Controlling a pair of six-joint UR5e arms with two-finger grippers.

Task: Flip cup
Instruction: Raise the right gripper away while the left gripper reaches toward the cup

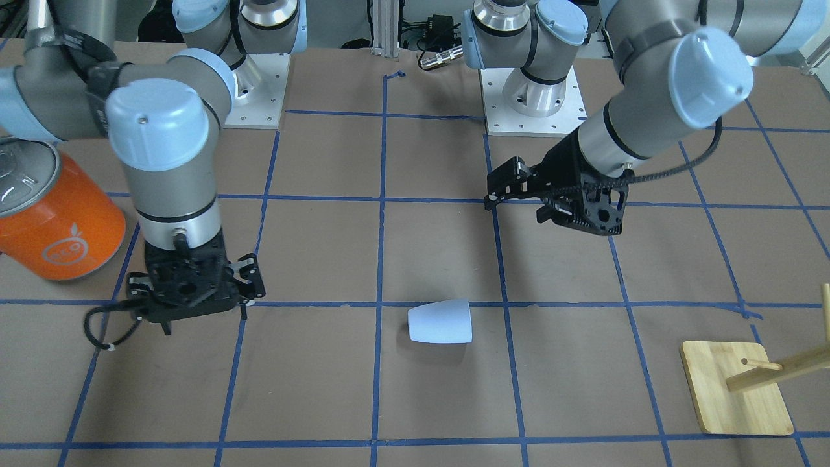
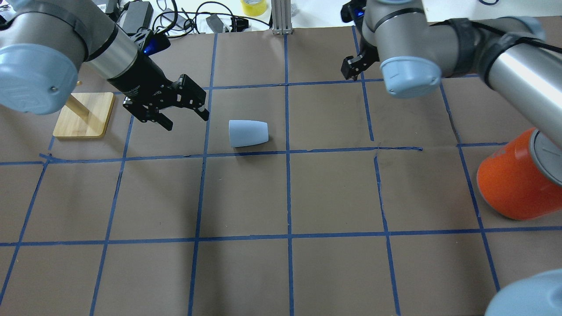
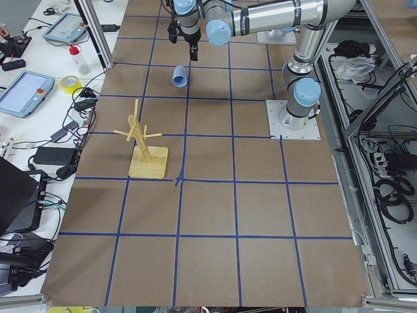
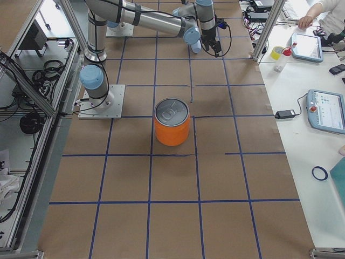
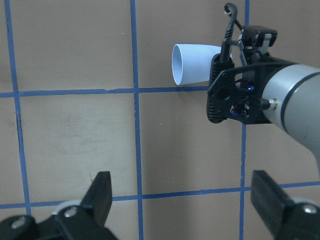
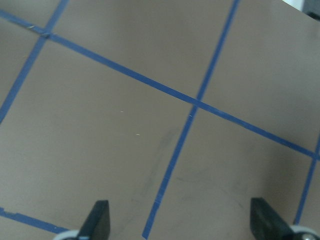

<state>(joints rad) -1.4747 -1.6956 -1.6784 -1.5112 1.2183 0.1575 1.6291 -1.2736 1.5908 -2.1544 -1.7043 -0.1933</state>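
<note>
Plainly not yet flipped, the cup [image 2: 248, 133] lies on its side on the taped table [image 2: 333, 193], near the left gripper [image 2: 188, 123], which hangs spread wide and empty like the right gripper [image 1: 204, 311], so grasping and righting it appear wholly undone.

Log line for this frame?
cup: on side, untouched, mouth toward left gripper | left gripper: open, empty | right gripper: open, empty | flip: not done
</note>
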